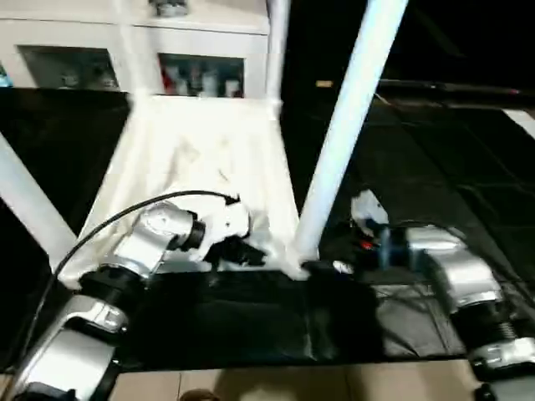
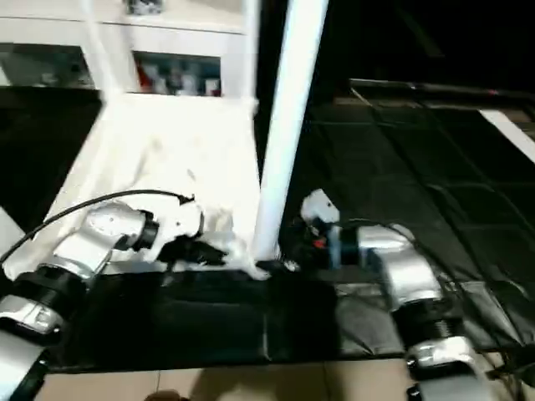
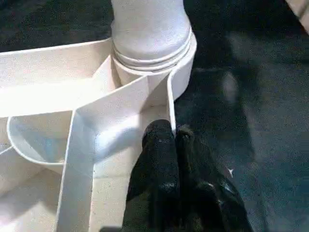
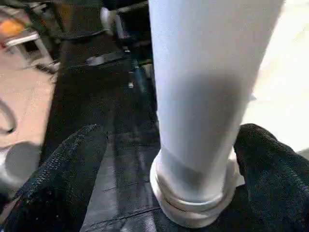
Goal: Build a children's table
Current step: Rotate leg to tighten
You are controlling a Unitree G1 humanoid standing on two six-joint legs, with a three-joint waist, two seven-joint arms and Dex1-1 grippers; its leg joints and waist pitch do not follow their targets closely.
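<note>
The children's table lies upside down on a black mat, with its white ribbed underside [image 1: 201, 159] facing up. Its legs stand upward. The near right leg [image 1: 347, 125] sits in its corner socket [image 3: 149, 53]. My left gripper [image 3: 171, 140] is shut, and its black fingertips rest against the thin rim wall just beside that socket. My right gripper [image 4: 171, 145] is open at the base of the same leg [image 4: 203, 96]. One finger [image 4: 63, 179] stands on each side of the leg, clear of it.
A second white leg [image 1: 29, 209] rises at the near left and two more [image 1: 276, 42] at the far end. A white glass-door cabinet [image 1: 201, 71] stands behind the table. The black mat [image 1: 251, 326] covers the floor, with pale floor [image 1: 292, 384] along its near edge.
</note>
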